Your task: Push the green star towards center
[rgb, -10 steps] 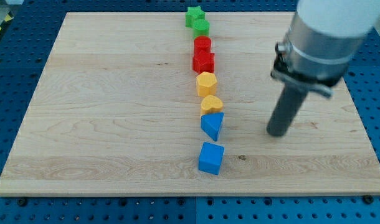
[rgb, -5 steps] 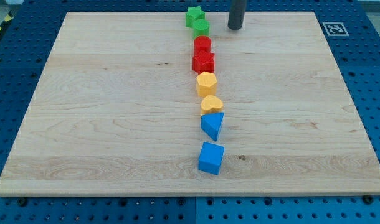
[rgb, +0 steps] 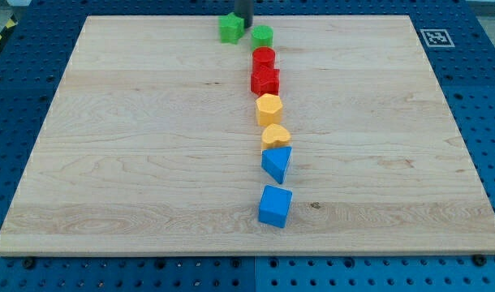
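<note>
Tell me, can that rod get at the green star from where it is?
Probably yes. My tip sits at the view's top, right beside the green star on its right and seemingly touching it. Nothing lies between them; the green round block is on the tip's other side.

Single camera view only, no second view overlapping. Looking down at a slant from beyond the view's bottom edge of the wooden board (rgb: 150,162), facing toward the view's top. Sitting far enough back, taking in almost the whole board plus strips of blue pegboard table (rgb: 491,122) around it. Far edge running close under the frame's top.
</note>
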You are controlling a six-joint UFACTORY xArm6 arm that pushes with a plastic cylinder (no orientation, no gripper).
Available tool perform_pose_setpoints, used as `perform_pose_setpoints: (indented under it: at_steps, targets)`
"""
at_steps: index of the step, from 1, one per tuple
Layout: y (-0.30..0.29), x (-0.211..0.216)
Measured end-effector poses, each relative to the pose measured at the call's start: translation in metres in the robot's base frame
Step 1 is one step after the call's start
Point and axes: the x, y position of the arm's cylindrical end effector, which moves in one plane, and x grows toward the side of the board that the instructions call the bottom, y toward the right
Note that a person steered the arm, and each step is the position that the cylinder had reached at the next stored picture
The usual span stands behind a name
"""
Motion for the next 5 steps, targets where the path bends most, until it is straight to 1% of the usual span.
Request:
perform_pose_setpoints:
  at_steps: [2, 3, 4, 5]
  targets:
    - [-0.063, 0.002]
    - [-0.060, 0.014]
    - [-0.024, 0.015]
    - [-0.010, 0.016]
